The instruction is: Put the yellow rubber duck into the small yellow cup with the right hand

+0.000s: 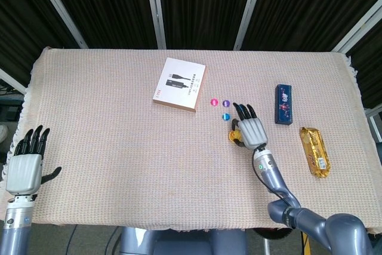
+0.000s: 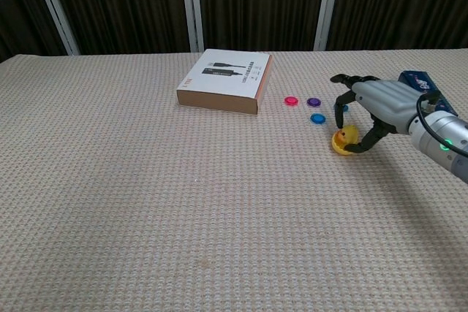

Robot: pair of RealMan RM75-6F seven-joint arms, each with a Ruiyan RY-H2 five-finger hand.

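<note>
The yellow rubber duck sits in the small yellow cup, leaning toward the cup's right side. My right hand arches over both, one finger curled down on the left and its thumb hooked under on the right, pinching the duck. From the head view the right hand covers most of the duck, and only a yellow edge of the cup shows at its left. My left hand hangs by the table's near left edge, fingers apart and holding nothing.
A white cable box lies at the back centre. Pink, purple and blue discs lie behind the cup, mostly to its left. A navy box and a gold packet lie to the right.
</note>
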